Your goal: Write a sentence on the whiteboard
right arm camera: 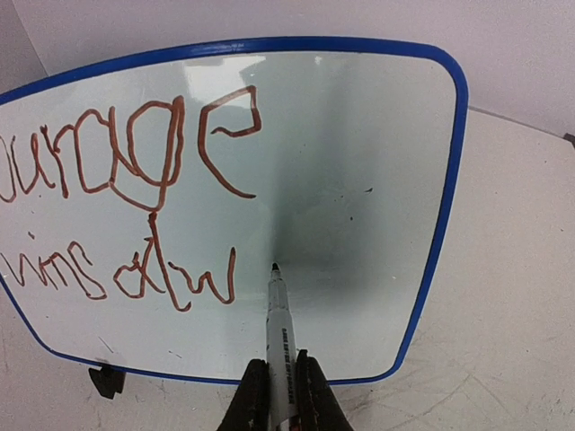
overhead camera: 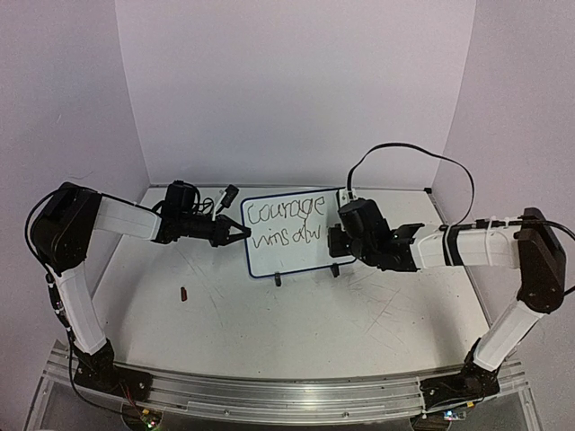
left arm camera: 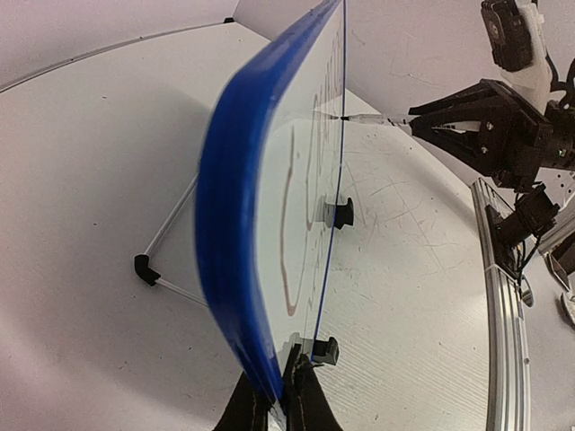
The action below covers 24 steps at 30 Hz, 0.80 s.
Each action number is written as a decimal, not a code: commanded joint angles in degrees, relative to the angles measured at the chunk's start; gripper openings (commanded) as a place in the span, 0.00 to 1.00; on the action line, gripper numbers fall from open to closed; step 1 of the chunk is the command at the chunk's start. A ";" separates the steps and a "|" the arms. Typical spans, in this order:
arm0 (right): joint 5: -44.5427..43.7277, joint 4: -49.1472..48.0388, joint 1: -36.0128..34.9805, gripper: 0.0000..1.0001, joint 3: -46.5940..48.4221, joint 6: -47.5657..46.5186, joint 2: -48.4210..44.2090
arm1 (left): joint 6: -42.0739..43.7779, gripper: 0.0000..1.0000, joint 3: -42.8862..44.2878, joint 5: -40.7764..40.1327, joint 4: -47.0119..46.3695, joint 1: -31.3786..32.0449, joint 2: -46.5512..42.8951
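The whiteboard (overhead camera: 269,259) stands upright at the table's middle back on two black clip feet (overhead camera: 278,279). The sentence (overhead camera: 286,213) reads "Courage" above "wins alw" in reddish-brown marker. It also shows in the right wrist view (right arm camera: 135,153). My left gripper (overhead camera: 241,231) is shut on the board's left blue frame edge (left arm camera: 229,224), one finger on each side. My right gripper (right arm camera: 280,395) is shut on a white marker (right arm camera: 278,332). The marker's tip sits at the board's face, just right of the "w". The marker also shows in the left wrist view (left arm camera: 364,118).
A small brown cap (overhead camera: 184,293) lies on the table left of centre. A wire stand leg (left arm camera: 144,268) reaches out behind the board. A black cable (overhead camera: 404,151) loops behind the right arm. Walls close in the back and sides. A metal rail (overhead camera: 269,395) runs along the near edge.
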<state>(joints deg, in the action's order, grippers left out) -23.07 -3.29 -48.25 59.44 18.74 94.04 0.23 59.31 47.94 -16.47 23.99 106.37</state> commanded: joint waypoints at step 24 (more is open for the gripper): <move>1.17 -0.94 -1.41 0.00 0.94 0.80 2.66 | 5.13 0.00 1.09 -9.89 2.93 -0.64 0.45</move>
<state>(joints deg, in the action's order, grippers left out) -22.55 -3.40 -49.28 60.64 18.31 96.31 0.25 59.59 47.83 -15.94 24.01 106.37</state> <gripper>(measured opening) 0.096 0.058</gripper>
